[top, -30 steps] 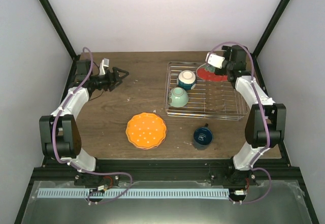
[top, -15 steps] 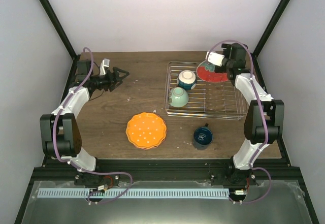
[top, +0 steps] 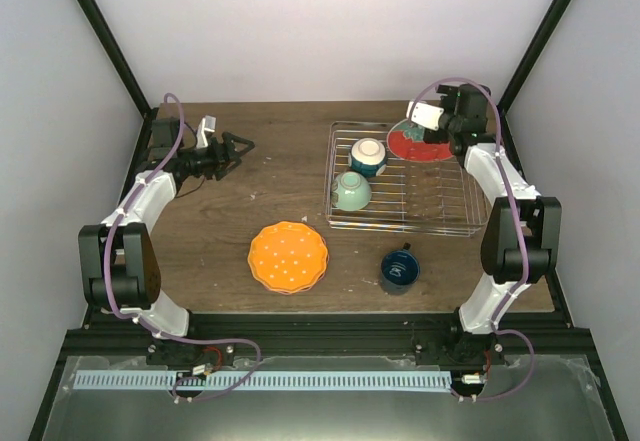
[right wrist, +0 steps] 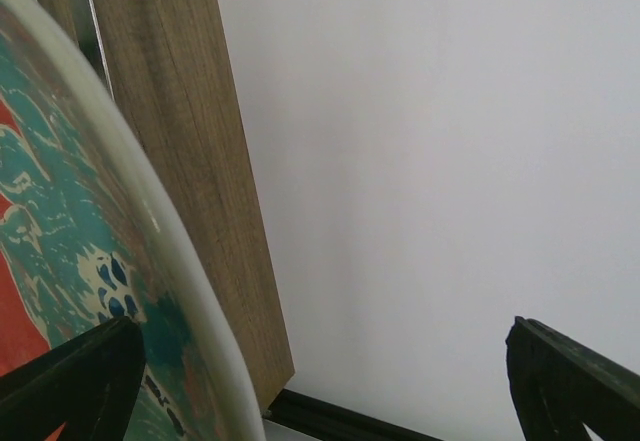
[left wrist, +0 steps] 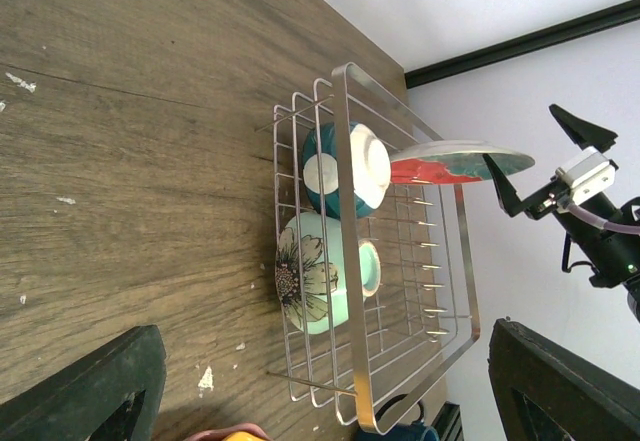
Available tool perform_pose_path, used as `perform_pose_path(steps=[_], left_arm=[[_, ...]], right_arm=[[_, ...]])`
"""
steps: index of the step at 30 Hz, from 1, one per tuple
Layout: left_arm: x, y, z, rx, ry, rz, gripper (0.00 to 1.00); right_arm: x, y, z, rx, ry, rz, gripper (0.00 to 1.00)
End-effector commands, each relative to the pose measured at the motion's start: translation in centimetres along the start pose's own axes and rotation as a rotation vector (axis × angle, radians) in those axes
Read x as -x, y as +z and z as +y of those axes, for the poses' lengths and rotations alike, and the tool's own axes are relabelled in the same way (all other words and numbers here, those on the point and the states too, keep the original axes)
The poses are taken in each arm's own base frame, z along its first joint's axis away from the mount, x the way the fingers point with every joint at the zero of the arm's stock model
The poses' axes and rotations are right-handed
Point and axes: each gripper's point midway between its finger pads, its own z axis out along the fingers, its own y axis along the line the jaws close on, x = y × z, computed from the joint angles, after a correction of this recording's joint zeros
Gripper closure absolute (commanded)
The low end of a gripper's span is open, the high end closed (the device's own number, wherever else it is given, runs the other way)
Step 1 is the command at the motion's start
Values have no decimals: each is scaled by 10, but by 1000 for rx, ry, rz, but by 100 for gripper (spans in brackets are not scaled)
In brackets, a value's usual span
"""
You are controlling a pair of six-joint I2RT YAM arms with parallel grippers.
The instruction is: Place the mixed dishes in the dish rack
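1. Tilted across the far right end of the rack (top: 400,227): red plate (top: 410,145), one edge jutting out past the wire rim.
2. Around that jutting edge: right gripper (left wrist: 527,151), released, fingers spread wide to either side of it; contact with the plate impossible to tell.
3. Inside the left part of the rack: blue bowl (top: 367,156) upside down toward the far end, green bowl (top: 351,191) just beside it toward the near end, also upside down, flower on the outside.
4. Flat on the table (top: 260,191), near the rack's near left corner but apart from it: orange plate (top: 288,257).
5. Upright on the table just in front of the rack, right of the orange plate: mug (top: 399,270).
6. Well left of the rack, over bare wood: left gripper (top: 243,145), released, fingers spread, grasping nothing.
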Motion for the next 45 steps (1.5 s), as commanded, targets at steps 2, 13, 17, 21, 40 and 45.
perform_pose_path(steps=[2, 13, 17, 21, 40, 45], left_arm=[[3, 0, -6, -15, 29, 0, 10], [3, 5, -4, -24, 24, 7, 10], [3, 10, -5, -31, 27, 19, 10], [1, 15, -7, -38, 32, 29, 10], [-50, -37, 46, 561, 4, 76, 12], [-95, -45, 58, 640, -19, 153, 12]], right_arm=[[2, -10, -37, -80, -8, -18, 0], [16, -52, -28, -71, 64, -60, 0], [15, -64, -25, -73, 68, -49, 0], [14, -71, -22, -65, 80, -32, 0], [130, -99, -82, -41, 810, -222, 0], [197, -80, -72, 191, 1006, -304, 0]])
